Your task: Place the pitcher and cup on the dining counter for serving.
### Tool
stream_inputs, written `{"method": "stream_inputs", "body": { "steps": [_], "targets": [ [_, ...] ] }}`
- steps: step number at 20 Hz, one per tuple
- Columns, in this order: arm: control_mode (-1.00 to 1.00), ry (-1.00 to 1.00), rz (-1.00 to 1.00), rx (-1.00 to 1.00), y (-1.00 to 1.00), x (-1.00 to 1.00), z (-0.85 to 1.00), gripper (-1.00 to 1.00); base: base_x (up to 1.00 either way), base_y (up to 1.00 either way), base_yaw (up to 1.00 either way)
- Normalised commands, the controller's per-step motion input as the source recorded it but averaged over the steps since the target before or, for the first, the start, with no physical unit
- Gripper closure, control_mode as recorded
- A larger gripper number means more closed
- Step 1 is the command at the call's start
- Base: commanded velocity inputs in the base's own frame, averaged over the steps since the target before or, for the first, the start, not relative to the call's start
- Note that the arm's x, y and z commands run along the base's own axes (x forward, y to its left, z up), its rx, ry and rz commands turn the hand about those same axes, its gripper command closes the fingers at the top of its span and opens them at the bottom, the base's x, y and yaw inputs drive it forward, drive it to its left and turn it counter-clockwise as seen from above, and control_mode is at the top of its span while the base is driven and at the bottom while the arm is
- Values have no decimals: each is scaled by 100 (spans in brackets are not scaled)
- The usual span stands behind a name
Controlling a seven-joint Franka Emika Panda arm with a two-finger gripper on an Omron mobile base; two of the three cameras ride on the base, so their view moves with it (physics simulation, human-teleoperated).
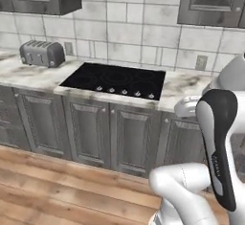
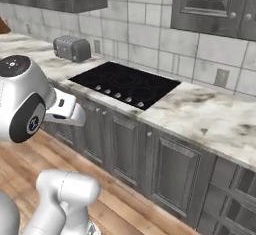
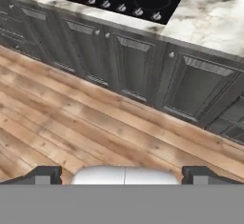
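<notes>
Search stage, nothing picked up. Gripper (image 3: 122, 174) spread wide and empty, aimed at the floor (image 3: 86, 127) before the cabinets (image 3: 133, 70) under the cooktop (image 1: 115, 81). Pitcher and cup: whereabouts undetermined from here. Next move likely requires driving on to find them.

Wood floor (image 3: 95, 123) ahead open; counter (image 2: 200, 111) bare right of cooktop (image 1: 115, 80); toaster (image 1: 42, 53) far left.
</notes>
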Motion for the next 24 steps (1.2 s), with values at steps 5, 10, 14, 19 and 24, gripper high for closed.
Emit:
{"method": "stream_inputs", "body": {
  "steps": [5, 10, 14, 19, 24],
  "targets": [
    [100, 0, 0, 0, 0, 0, 0, -100, 2, -60, -52],
    [100, 0, 0, 0, 0, 0, 0, -100, 17, -84, -36],
    [100, 0, 0, 0, 0, 0, 0, -100, 34, -100, -28],
    [100, 0, 0, 0, 0, 0, 0, -100, 37, -76, -41],
    [100, 0, 0, 0, 0, 0, 0, -100, 33, -14, -68]
  ]
}}
